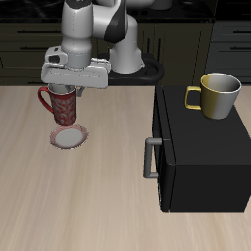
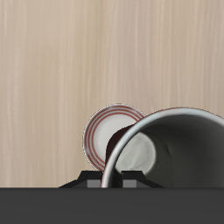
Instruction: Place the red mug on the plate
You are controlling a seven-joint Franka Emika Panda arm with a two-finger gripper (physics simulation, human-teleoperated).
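The red mug (image 1: 59,106), dark red and speckled with a loop handle, hangs upright in my gripper (image 1: 66,91), which is shut on its rim. The mug is lifted off the table, just above and slightly behind the plate (image 1: 71,138), a small white plate with a reddish-brown rim. In the wrist view the mug's pale grey inside (image 2: 179,157) fills much of the frame. It hides part of the plate (image 2: 107,133) lying on the wood below it.
A black box-shaped cabinet (image 1: 201,147) with a grey handle (image 1: 150,157) stands on the table beside the plate's area. A yellow mug (image 1: 218,95) sits on top of it. Dark kitchen cabinets line the back behind the robot's base.
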